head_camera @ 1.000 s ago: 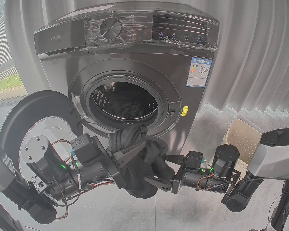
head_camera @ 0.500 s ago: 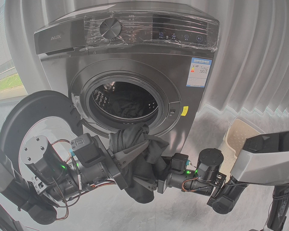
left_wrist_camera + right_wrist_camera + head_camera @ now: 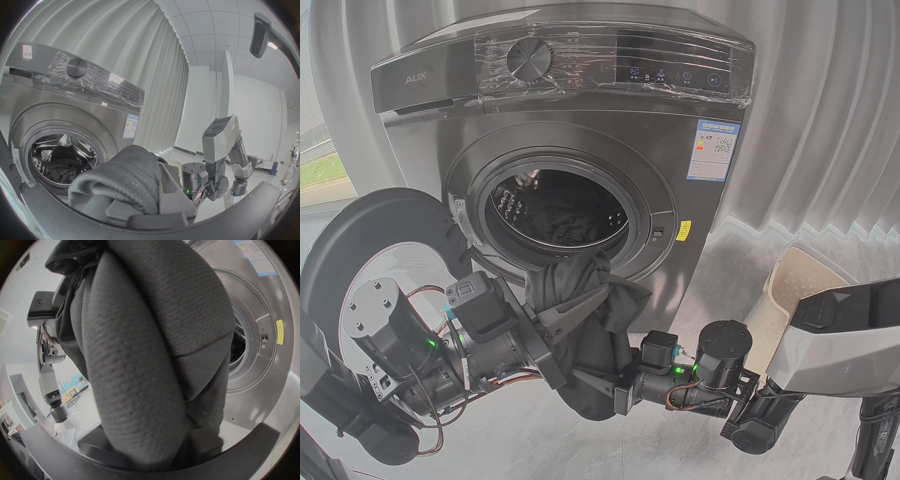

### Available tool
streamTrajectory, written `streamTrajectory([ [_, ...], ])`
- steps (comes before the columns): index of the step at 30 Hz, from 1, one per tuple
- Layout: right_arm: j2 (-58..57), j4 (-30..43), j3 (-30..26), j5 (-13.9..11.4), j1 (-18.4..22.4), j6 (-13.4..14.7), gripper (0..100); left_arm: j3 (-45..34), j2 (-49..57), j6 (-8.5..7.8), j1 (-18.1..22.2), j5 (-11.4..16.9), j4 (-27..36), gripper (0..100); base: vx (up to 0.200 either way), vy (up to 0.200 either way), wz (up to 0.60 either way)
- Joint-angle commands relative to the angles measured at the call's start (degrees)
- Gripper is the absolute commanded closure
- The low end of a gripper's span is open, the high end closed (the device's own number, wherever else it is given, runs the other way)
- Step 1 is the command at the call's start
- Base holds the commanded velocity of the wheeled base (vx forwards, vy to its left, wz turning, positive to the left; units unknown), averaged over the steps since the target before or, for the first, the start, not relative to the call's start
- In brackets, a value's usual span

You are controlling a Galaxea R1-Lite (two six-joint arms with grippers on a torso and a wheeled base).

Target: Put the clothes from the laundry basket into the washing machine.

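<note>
**A:** Head view: where is the garment point(image 3: 575, 275)?
**B:** At the washing machine point(image 3: 562, 131) opening's lower rim. The left gripper point(image 3: 587, 319) is clamped on it. The right gripper point(image 3: 600, 375) is underneath, grip unclear.
**A:** Left wrist view?
**B:** The drum mouth point(image 3: 62, 159) is open beside the cloth.
**A:** Right wrist view?
**B:** The cloth hangs beside the opening.

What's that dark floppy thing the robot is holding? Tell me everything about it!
It is a dark grey garment of soft, dimpled knit fabric, bunched up and crumpled. The left claw is shut on its upper part, and the right claw meets its hanging lower end. Its top sits just below the open round mouth of the washing machine, above the floor.
</note>
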State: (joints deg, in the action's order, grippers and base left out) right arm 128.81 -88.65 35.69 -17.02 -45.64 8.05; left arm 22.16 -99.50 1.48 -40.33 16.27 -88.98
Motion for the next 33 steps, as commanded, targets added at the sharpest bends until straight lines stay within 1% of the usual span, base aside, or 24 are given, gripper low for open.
streamTrajectory([
  [1, -0.6, 0.0, -0.3, 0.0, -0.4, 0.0, 100, 0.0, -0.3, 0.02, 0.0, -0.1, -0.1, 100, 0.000, 0.000, 0.00],
  [5, -2.7, 0.0, -1.7, 0.0, -1.1, 0.0, 100, 0.1, -0.8, 0.11, 0.9, -0.3, 0.0, 100, 0.000, 0.000, 0.00],
  [8, -5.0, 0.0, -3.4, 0.0, -1.6, 0.0, 100, 0.1, -1.1, 0.72, 1.8, -0.5, 0.0, 100, 0.000, 0.000, 0.00],
  [9, -7.0, 0.1, -5.0, -0.1, -2.1, 0.0, 100, 0.2, -1.8, 1.51, 2.5, -0.8, 0.0, 100, 0.000, 0.000, 0.00],
  [11, -9.3, 0.1, -7.3, -0.1, -2.7, -0.3, 100, 0.5, -2.2, 2.13, 3.1, -1.0, 0.1, 100, 0.000, 0.000, 0.00],
  [14, -12.5, 0.5, -11.3, -0.4, -3.5, -0.6, 100, 0.9, -3.2, 2.92, 4.3, -2.4, 0.1, 100, 0.000, 0.000, 0.00],
  [17, -15.0, 0.6, -14.4, -0.6, -4.3, -0.8, 100, 0.9, -4.7, 3.10, 5.1, -2.9, 0.0, 100, 0.000, 0.000, 0.00],
  [23, -18.7, 0.6, -17.7, -0.9, -6.0, -0.8, 100, 0.9, -6.3, 3.10, 6.0, -2.9, 0.1, 100, 0.000, 0.000, 0.00],
  [25, -19.4, 0.6, -18.3, -0.9, -6.7, -0.8, 100, 0.9, -6.6, 3.18, 6.0, -2.9, 0.1, 100, 0.000, 0.000, 0.00],
  [28, -19.5, 0.6, -18.3, -0.9, -6.7, -0.8, 100, 0.9, -6.8, 3.18, 6.0, -2.9, 0.1, 100, 0.000, 0.000, 0.00],
  [29, -19.5, 0.6, -18.3, -0.9, -6.7, -0.8, 100, 0.9, -6.8, 3.27, 6.0, -2.9, 0.1, 0, 0.000, 0.000, 0.00],
  [31, -19.5, 0.6, -18.2, -0.9, -6.5, -0.8, 100, 0.9, -6.6, 3.27, 6.0, -2.8, 0.1, 0, 0.000, 0.000, 0.00],
  [33, -19.5, 0.5, -17.8, -0.9, -5.7, -0.8, 100, 0.5, -6.3, 4.15, 5.8, -2.8, 0.0, 0, 0.000, 0.000, 0.00],
])
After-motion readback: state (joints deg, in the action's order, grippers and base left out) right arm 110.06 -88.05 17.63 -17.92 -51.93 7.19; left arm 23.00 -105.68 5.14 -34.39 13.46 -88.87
